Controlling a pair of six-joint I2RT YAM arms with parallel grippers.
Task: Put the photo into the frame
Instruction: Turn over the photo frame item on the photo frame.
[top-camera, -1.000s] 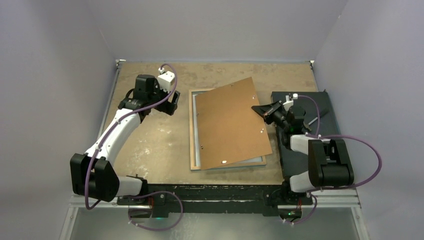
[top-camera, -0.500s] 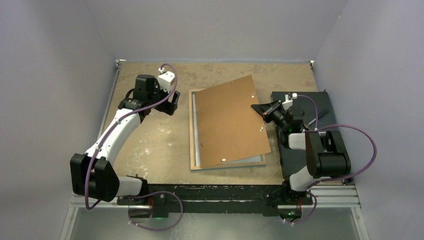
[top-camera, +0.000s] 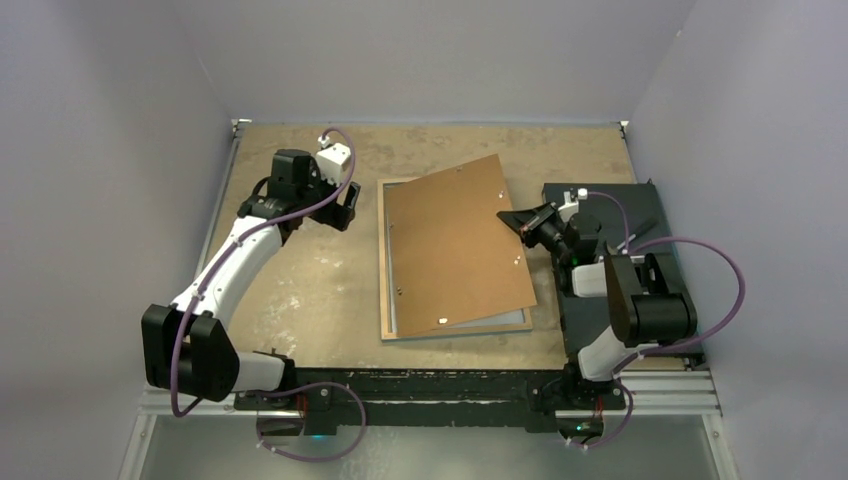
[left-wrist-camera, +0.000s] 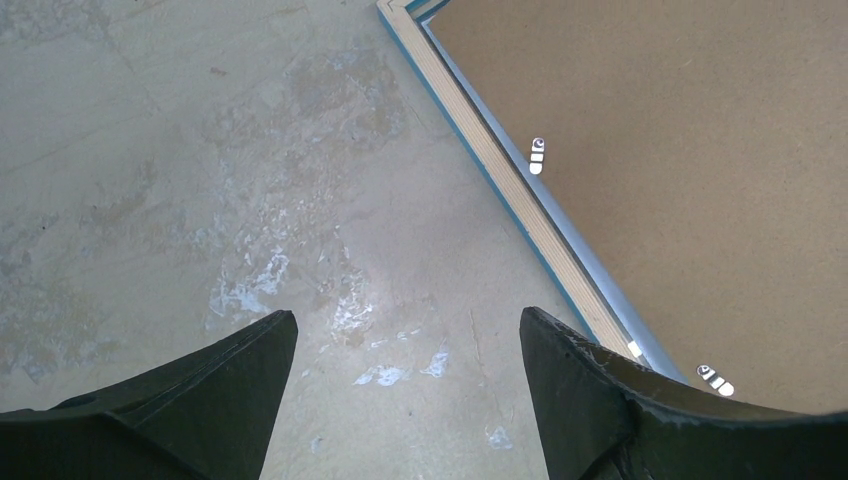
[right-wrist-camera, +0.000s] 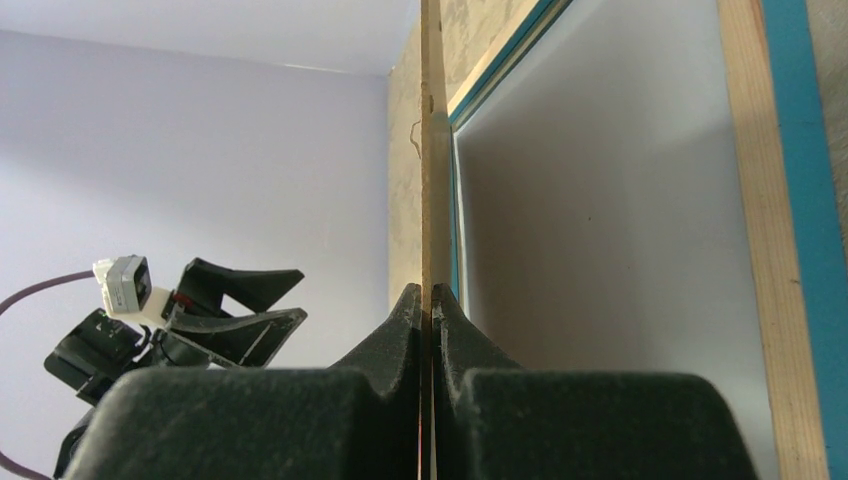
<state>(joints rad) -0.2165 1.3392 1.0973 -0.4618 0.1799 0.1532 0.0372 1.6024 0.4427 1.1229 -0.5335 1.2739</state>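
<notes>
Lying flat, the blue-edged, wood-rimmed rectangular frame (top-camera: 384, 280) runs 12 to 6; the plain brown backing board (top-camera: 455, 245) over it skews toward 11.
Left wrist: left gripper (left-wrist-camera: 407, 318) spread over the stained table (left-wrist-camera: 200, 150).
Right wrist: right gripper (right-wrist-camera: 425, 295) pinches the board's edge; the white-backed photo (right-wrist-camera: 590, 220) fills the frame.

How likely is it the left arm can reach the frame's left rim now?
Probably yes: its open end effector hangs over the table beside the frame, whose left rim the board leaves uncovered.
</notes>
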